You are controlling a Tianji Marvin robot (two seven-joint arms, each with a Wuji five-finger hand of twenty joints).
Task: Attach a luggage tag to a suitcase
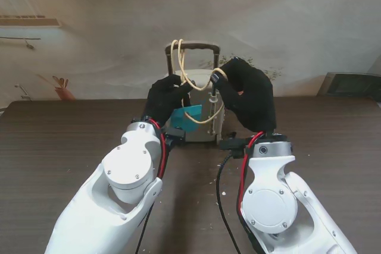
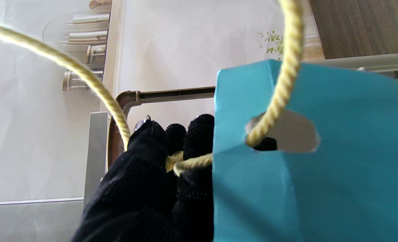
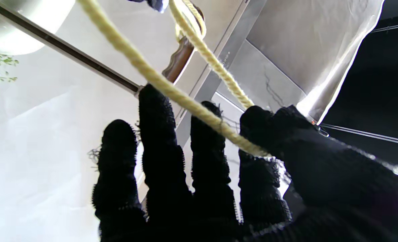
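Note:
A small beige suitcase [image 1: 199,130] stands upright mid-table with its brown telescopic handle [image 1: 192,46] raised. A yellow cord [image 1: 178,57] loops over that handle and runs down to a teal luggage tag [image 1: 186,117] hanging in front of the case. My left hand [image 1: 165,96], in a black glove, is shut on the cord's knotted end [image 2: 175,161] beside the tag [image 2: 313,188]. My right hand [image 1: 250,96] pinches the cord [image 3: 185,101] between thumb and forefinger at the handle's right post, other fingers [image 3: 158,161] spread.
The dark wood table [image 1: 59,141] spreads to both sides. A pale backdrop [image 1: 268,16] hangs behind the suitcase. My two white forearms [image 1: 128,176] fill the near part of the stand's view, and small crumbs [image 1: 221,191] lie between them.

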